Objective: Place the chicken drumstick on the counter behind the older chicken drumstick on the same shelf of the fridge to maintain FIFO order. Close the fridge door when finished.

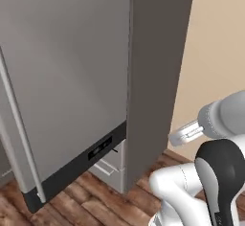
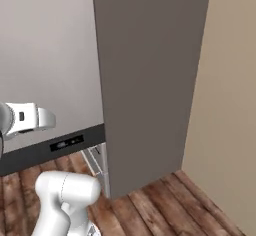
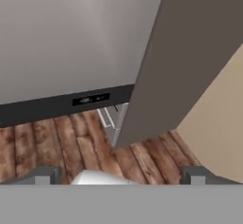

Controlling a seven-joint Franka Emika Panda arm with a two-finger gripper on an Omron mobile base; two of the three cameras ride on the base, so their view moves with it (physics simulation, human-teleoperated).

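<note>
The fridge door (image 1: 62, 76) is a big silver-grey panel with a slim bar handle (image 1: 19, 124) and a dark base strip (image 1: 86, 158). It stands wide open, roughly in line with the fridge's grey side wall (image 1: 153, 76). Below the door's bottom edge shows a bit of the pale lower drawer. The door hides the shelf, and both drumsticks and the counter are out of view. In the hand view my gripper (image 3: 122, 176) is open, its fingertips (image 3: 45, 175) far apart with nothing between them, aimed at the floor before the door (image 3: 71, 38). The hand (image 2: 30, 117) hangs low, left of the fridge's side (image 2: 150, 80).
A beige wall (image 1: 215, 43) runs away from the back edge of the fridge's side, leaving a widening stretch of wood floor (image 2: 165, 205) between them. Brown plank floor (image 3: 57, 142) stretches in front of the door. My own white arm (image 1: 215, 172) rises at the lower right of the left base view.
</note>
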